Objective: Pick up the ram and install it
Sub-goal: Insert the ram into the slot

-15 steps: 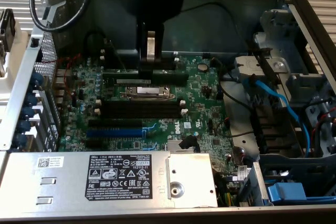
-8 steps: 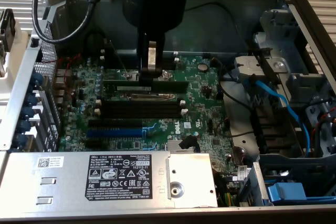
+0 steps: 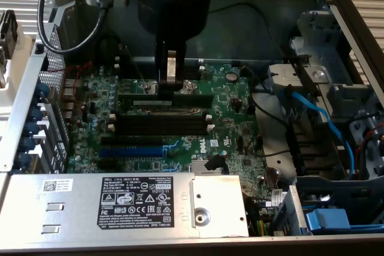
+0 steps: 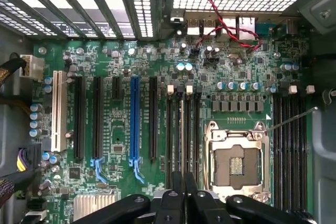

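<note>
The hand (image 3: 170,88) is closed narrowly on the middle of the ram's (image 3: 138,98) top edge. The ram is held on edge in the air above the black memory slots; it is not yet in one. I judge the stick light, stiff and thin, but fragile. It is best pinched on its flat faces at mid-length, clear of the chips, and pressed straight so it does not flex. The grey box (image 3: 72,208) has a black label (image 3: 139,203) reading "DELL", and the board (image 3: 240,124) bears a Dell logo (image 3: 203,144); finer print is unreadable.
</note>
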### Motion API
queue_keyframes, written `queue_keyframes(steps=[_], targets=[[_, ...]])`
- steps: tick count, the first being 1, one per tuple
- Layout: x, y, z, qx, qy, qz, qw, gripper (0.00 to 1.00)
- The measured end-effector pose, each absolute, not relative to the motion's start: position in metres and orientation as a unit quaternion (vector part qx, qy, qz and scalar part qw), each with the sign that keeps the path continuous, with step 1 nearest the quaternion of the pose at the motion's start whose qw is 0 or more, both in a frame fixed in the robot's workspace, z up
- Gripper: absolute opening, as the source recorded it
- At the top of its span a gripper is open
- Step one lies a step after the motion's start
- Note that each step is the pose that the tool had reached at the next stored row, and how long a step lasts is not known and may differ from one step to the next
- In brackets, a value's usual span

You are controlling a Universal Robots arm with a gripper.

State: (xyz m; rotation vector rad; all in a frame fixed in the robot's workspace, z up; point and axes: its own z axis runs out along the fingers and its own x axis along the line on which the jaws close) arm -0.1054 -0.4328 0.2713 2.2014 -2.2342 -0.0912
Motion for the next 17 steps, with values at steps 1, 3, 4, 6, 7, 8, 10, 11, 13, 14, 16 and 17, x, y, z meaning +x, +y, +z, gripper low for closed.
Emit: queue_keyframes(steps=[1,3,4,6,7,8,10,11,13,14,16,17], targets=[[-0.106,-0.433,0.269,0.702,-0.712,-0.029,0.002,0.12],[-0.106,-0.433,0.268,0.702,-0.712,-0.029,0.002,0.12],[-0.106,-0.433,0.267,0.702,-0.712,-0.029,0.002,0.12],[-0.106,-0.436,0.265,0.702,-0.712,-0.029,0.002,0.12],[-0.106,-0.437,0.264,0.702,-0.712,-0.029,0.002,0.12],[-0.106,-0.437,0.263,0.702,-0.712,-0.029,0.002,0.12],[-0.106,-0.438,0.262,0.702,-0.711,-0.029,0.002,0.12],[-0.106,-0.438,0.262,0.703,-0.711,-0.029,0.002,0.12],[-0.106,-0.438,0.261,0.703,-0.711,-0.029,0.002,0.12],[-0.106,-0.439,0.26,0.703,-0.711,-0.029,0.002,0.12],[-0.106,-0.441,0.26,0.703,-0.71,-0.029,0.002,0.12],[-0.106,-0.441,0.259,0.703,-0.71,-0.029,0.002,0.12]])
